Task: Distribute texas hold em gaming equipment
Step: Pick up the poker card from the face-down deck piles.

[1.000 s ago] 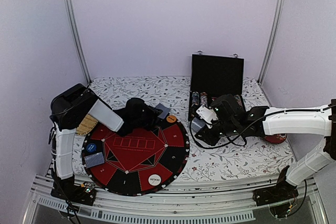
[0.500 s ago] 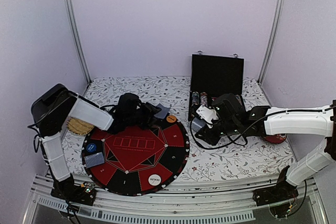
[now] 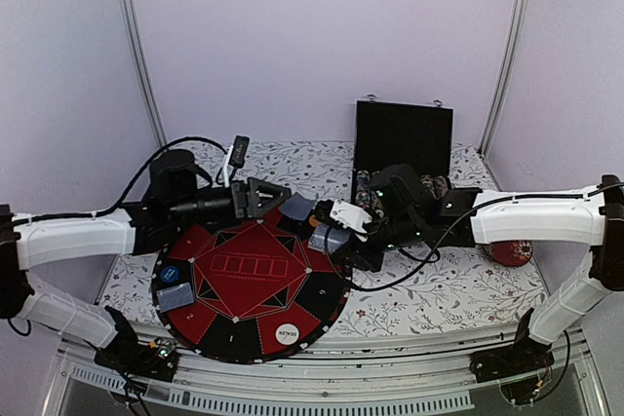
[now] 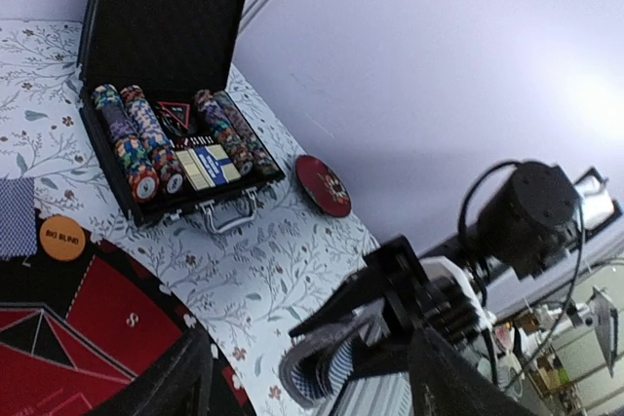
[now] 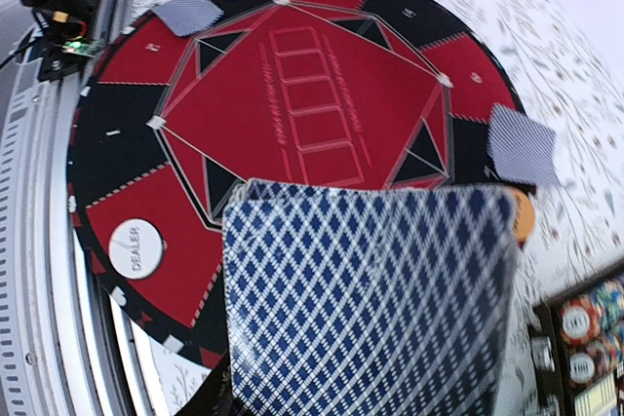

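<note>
Mid-deal, we judge: right tool (image 3: 338, 231) grips card deck (image 5: 370, 299) at mat (image 3: 255, 282) edge (left tool (image 3: 269, 194) spread, empty); next, one card to an unserved seat.

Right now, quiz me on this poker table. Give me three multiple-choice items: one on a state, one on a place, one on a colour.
1. What state is the chip case in?
A) shut B) upside down C) open, lid up
2. Where does the DEALER disc lie?
A) at the near edge of the round mat B) at the mat's far edge C) in the case
3. What colour is the BIG BLIND disc?
A) blue B) orange C) white

Answers:
1 C: the chip rows show inside under the raised lid.
2 A: it sits on a red segment nearest the arm bases.
3 B: the left wrist view shows it orange.
</note>
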